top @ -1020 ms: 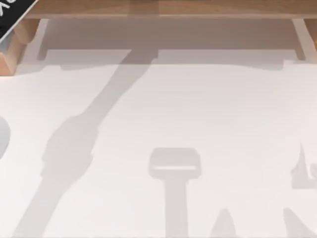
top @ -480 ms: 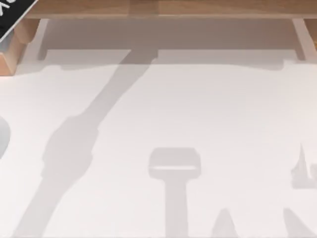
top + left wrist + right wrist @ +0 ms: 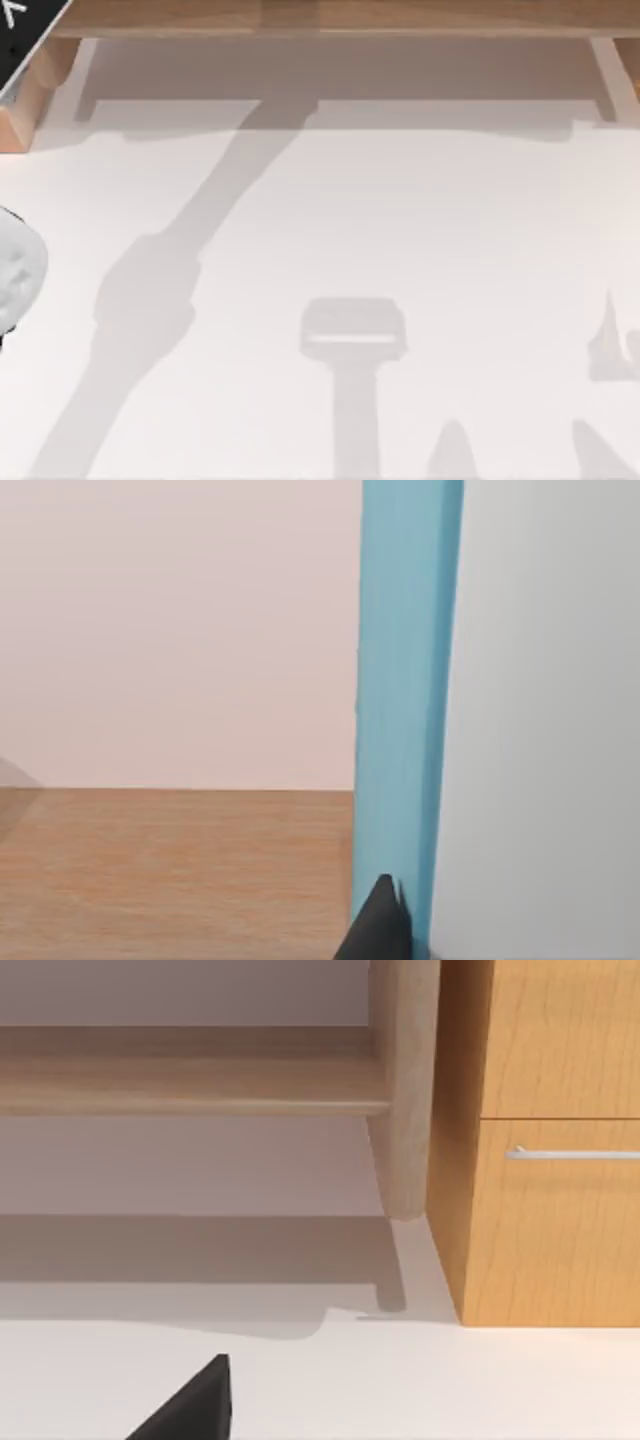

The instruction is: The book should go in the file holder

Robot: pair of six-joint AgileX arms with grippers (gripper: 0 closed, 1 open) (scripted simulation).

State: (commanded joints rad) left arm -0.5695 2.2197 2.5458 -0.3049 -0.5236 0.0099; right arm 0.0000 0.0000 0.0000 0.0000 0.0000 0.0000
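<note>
You've got a plain white tabletop (image 3: 380,220), smooth and matte, crossed by soft grey arm shadows. Take the long wooden shelf board (image 3: 330,18) along the far edge as your landmark: light-brown, straight, with pale legs below it. At the shelf board's left end sits the file holder (image 3: 22,105), thick plain light-brown boards w/ a slanted edge. The book's (image 3: 28,28) black corner w/ white lettering lies just over the holder, at the same left end. Nearer you than the holder, well below the shelf board's left end, a pale rounded part of the left arm (image 3: 15,272) pokes in at the table's edge.

Left wrist cam: a dark fingertip (image 3: 380,925) against a flat light-blue upright panel (image 3: 405,700), wood-grain surface beside it, pinkish wall behind. Can't tell if that gripper is spread or closed.

Right wrist cam: shelf board's rounded leg (image 3: 405,1090) next to an orange-brown wood cabinet (image 3: 550,1140) w/ a slim metal handle (image 3: 575,1153); one dark fingertip (image 3: 195,1405) over the white top. Its state — can't tell either.
</note>
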